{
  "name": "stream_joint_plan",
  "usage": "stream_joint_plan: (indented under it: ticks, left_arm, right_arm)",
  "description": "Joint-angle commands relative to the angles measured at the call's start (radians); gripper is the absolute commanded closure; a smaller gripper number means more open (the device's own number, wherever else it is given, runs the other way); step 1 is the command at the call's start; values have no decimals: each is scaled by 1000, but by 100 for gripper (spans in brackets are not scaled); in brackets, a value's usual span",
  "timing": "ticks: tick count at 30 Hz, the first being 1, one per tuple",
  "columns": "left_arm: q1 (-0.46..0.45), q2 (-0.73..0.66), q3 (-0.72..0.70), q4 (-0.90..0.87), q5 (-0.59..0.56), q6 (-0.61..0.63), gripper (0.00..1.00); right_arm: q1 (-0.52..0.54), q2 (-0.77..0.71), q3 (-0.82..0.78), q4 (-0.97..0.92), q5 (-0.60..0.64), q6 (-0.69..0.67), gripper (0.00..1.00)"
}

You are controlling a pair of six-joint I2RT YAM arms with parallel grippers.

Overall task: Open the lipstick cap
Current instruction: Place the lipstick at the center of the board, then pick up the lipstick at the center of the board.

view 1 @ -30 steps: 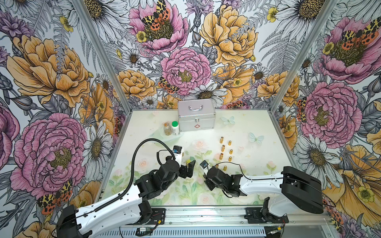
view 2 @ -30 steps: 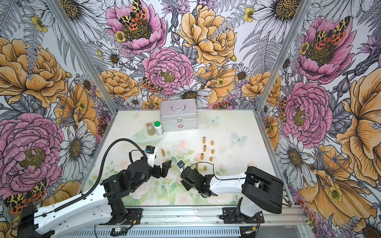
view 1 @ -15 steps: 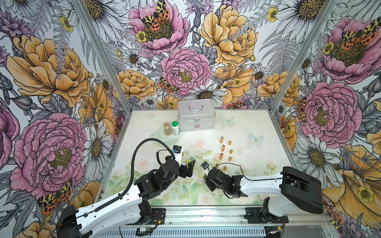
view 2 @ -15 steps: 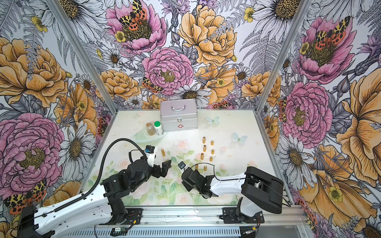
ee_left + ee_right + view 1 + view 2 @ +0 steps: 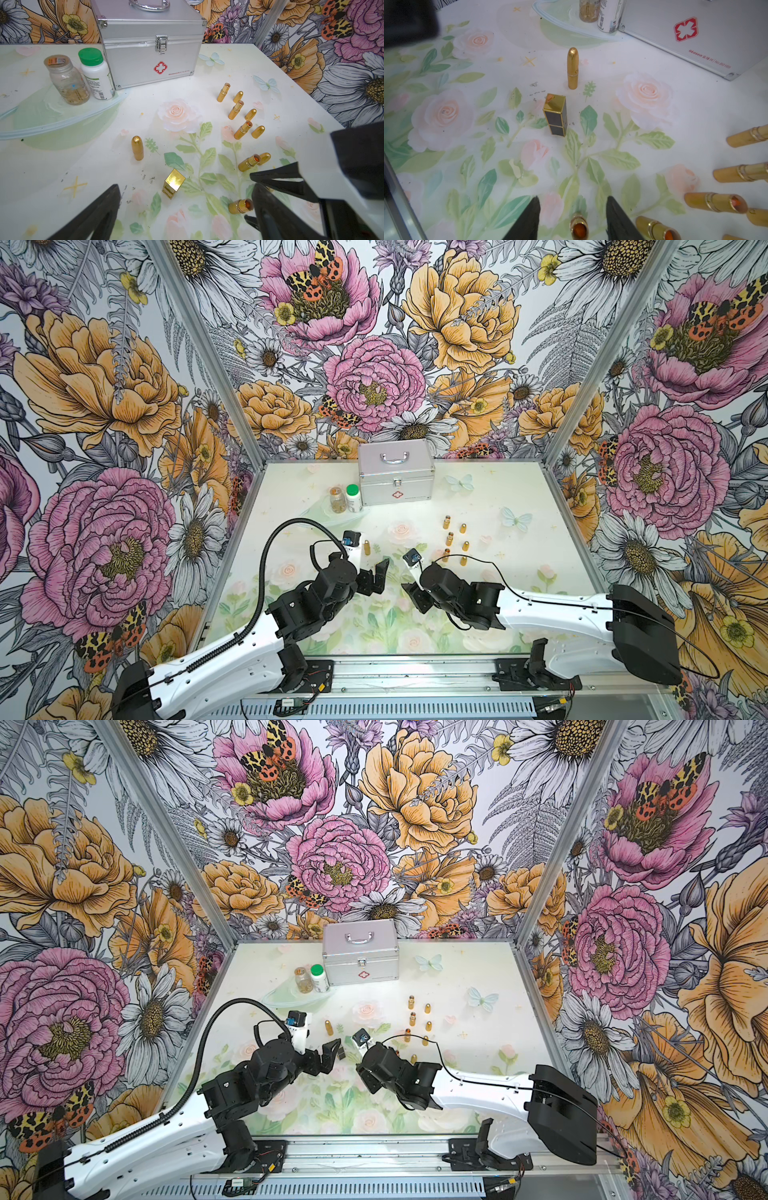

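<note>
A gold uncapped lipstick [image 5: 579,227] with an orange tip stands on the table between the fingers of my right gripper [image 5: 573,198]. The jaws are open, with a gap on each side of it. The left wrist view shows this lipstick [image 5: 241,206] too. A square gold-and-black lipstick [image 5: 555,115] stands capped just beyond it, in front of my left gripper [image 5: 187,187], which is wide open and empty. A bullet-shaped gold capped lipstick [image 5: 367,547] stands farther back. In both top views the grippers face each other at the table's middle front, left gripper [image 5: 380,576] and right gripper [image 5: 362,1073].
Several uncapped gold lipsticks and loose gold caps [image 5: 455,539] stand in rows to the right of the grippers. A silver first-aid case [image 5: 395,477] sits at the back, with a clear bottle [image 5: 338,501] and a green-capped white bottle [image 5: 353,497] beside it.
My right gripper has gone from shut to open, letting go of the uncapped lipstick, which now stands on the table. The left arm has not moved.
</note>
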Motion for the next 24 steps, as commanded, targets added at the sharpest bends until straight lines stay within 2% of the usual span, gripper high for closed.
stream_joint_plan:
  ticks: [1, 10, 15, 24]
  left_arm:
    - [38, -28, 45, -28, -26, -4, 1]
    - [203, -59, 26, -100, 4, -97, 1]
    - [297, -73, -2, -125, 51, -134, 1]
    - [398, -87, -38, -134, 93, -153, 1]
  right_arm:
    - [-8, 10, 121, -164, 9, 50, 46]
    - [-60, 260, 524, -463, -87, 179, 45]
    - [-94, 414, 684, -491, -148, 237, 45]
    - [-142, 679, 899, -505, -151, 292, 45]
